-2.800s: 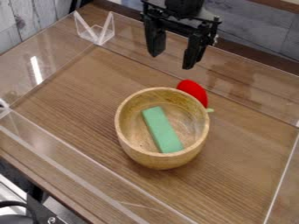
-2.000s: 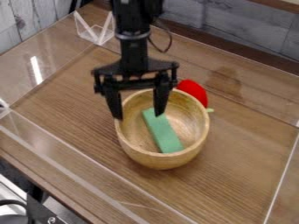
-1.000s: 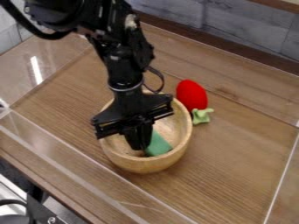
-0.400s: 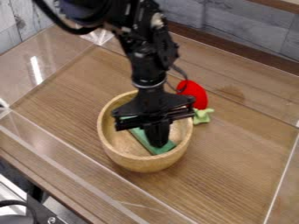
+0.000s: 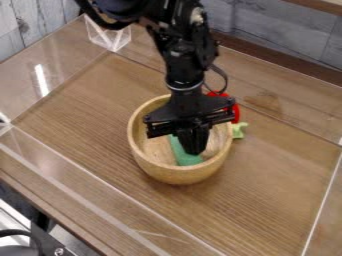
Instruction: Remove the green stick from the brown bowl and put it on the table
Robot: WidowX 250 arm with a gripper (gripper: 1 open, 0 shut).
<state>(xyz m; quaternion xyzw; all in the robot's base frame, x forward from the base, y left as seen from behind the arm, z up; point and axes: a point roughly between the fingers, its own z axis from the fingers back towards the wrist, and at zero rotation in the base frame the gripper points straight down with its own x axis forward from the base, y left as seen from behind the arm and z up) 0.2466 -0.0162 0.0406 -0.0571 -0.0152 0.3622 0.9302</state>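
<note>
The brown bowl (image 5: 144,150) sits mid-table on the wood-grain table (image 5: 74,110). The green stick (image 5: 187,157) lies inside it, and only its near end shows below the black arm. My gripper (image 5: 191,140) points straight down into the bowl, with its fingertips at the stick. The dark fingers stand close together, and I cannot make out whether they hold the stick. The arm hides the far end of the stick.
A red strawberry-like toy (image 5: 223,101) with a green stem (image 5: 238,128) lies right behind the bowl's far right rim. Clear acrylic walls (image 5: 40,85) ring the table, and a clear bracket (image 5: 107,35) stands at the back left.
The gripper came down into the bowl onto the stick. Arm and bowl then slid together to the right and back, up against the red toy.
</note>
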